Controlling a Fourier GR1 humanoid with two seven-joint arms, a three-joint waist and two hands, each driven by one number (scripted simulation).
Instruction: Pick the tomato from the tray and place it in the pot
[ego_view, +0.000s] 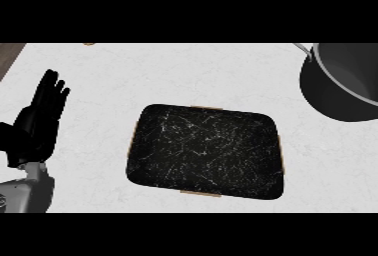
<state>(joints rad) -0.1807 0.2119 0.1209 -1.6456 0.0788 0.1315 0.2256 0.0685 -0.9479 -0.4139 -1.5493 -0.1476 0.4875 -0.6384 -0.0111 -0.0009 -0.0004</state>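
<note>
From where I stand I count one tray (207, 152), one pot (341, 82) and one hand in sight. The tray is a dark, marbled, rounded square with thin tan edging, lying flat near the middle of the pale counter (184, 70). The pot is dark grey with a metal handle at its upper left rim; it sits at the counter's far right, well apart from the tray and partly cut off by the view's edge. I see no tomato on the tray, in the visible part of the pot or on the counter, so I cannot tell where it is. The left hand (37, 120) rests at the view's left edge, fingers straight and pointing up, holding nothing, apart from the tray.
</note>
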